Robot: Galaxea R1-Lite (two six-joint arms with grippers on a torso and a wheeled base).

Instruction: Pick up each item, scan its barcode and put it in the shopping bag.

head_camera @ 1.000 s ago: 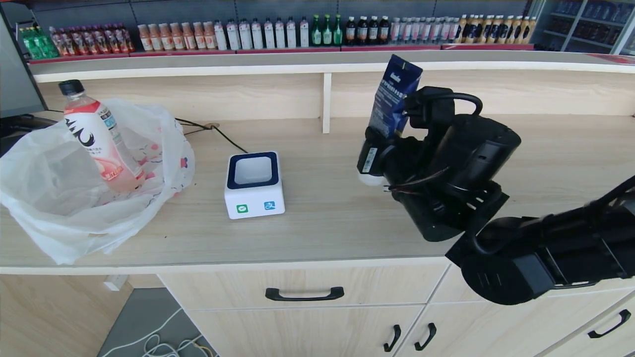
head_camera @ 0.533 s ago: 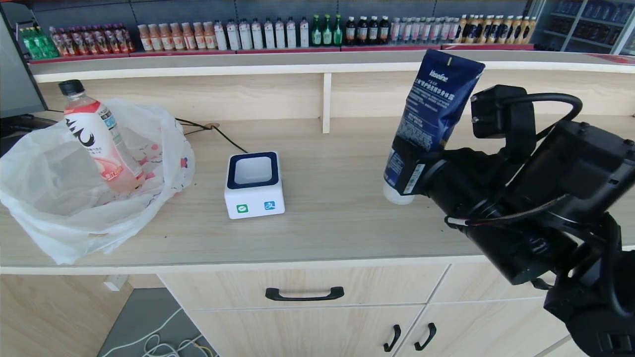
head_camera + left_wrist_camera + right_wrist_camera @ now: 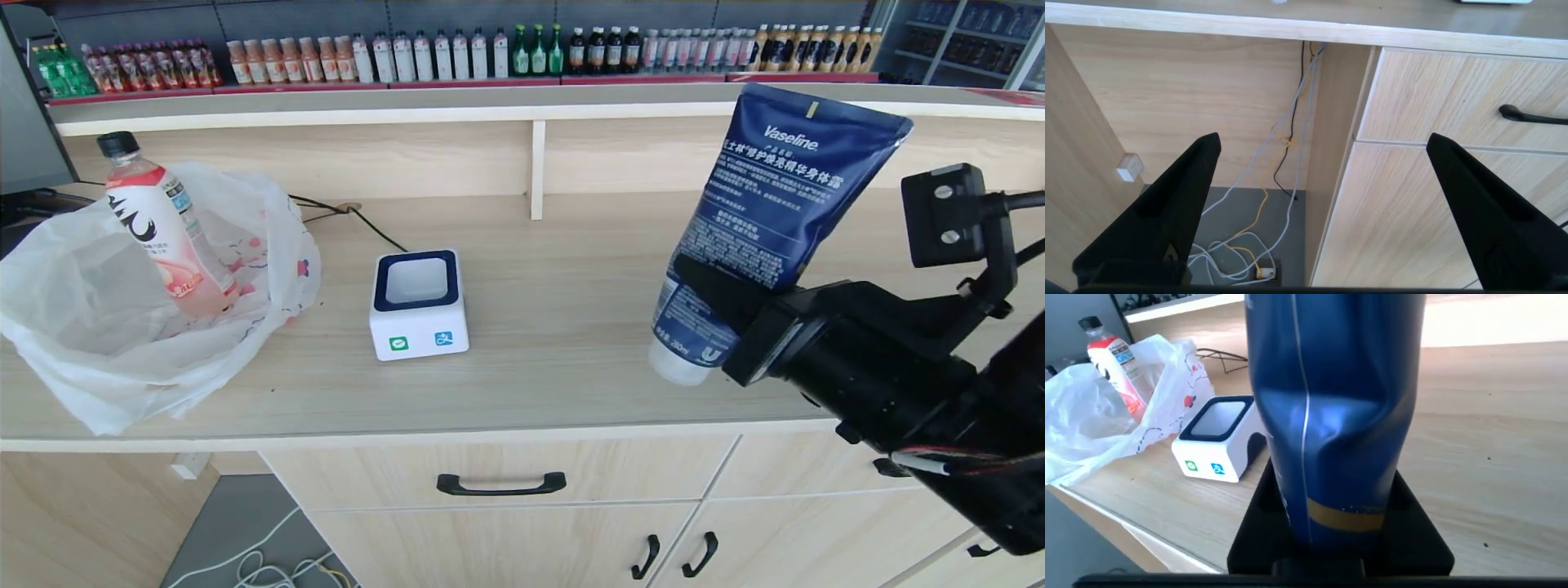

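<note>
Dark blue lotion tube (image 3: 763, 212), cap down, pinched near its lower end by the right gripper (image 3: 718, 298); held above the counter (image 3: 555, 384), well right of the scanner (image 3: 419, 304). Left gripper (image 3: 1315, 212) spread wide, low by the drawers (image 3: 1454, 98). Judgement: carry the tube over the scanner window, barcode facing it, and hold steady. Grip gently, since the tube wall dents.

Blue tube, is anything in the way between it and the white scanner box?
Nothing visible. The right pincer holds the blue tube up, and only bare counter lies between it and the scanner box.
</note>
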